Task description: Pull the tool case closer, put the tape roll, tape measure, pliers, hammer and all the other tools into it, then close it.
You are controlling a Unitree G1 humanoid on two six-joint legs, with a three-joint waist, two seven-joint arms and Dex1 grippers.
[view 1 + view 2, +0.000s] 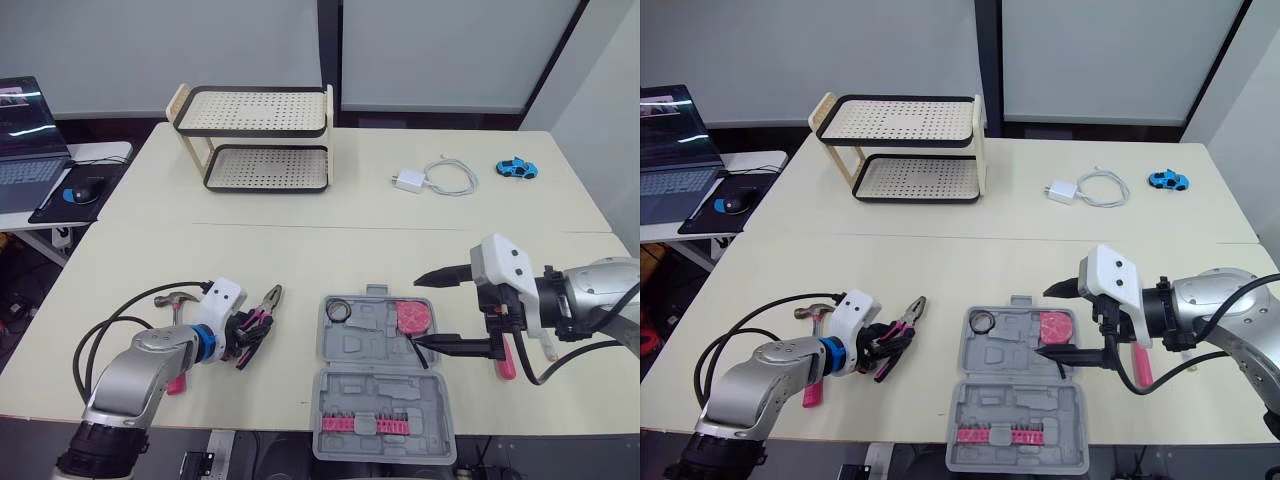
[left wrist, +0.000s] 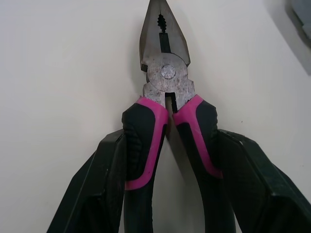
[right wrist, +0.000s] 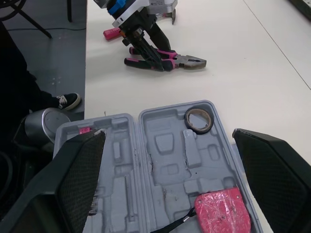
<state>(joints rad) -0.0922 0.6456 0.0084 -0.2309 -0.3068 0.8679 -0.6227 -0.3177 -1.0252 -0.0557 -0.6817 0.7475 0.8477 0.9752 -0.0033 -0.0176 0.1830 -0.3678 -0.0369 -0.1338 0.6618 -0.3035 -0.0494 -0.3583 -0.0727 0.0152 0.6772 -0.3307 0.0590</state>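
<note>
Left wrist view: pliers [image 2: 167,82], tapered metal nose.

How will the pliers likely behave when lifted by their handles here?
Probably rigid and heavy for their size, given the steel head of the pliers. They may droop nose-down, since the left end effector clasps only the handles. The rubbery-looking pink-and-black grips should resist slipping.
</note>
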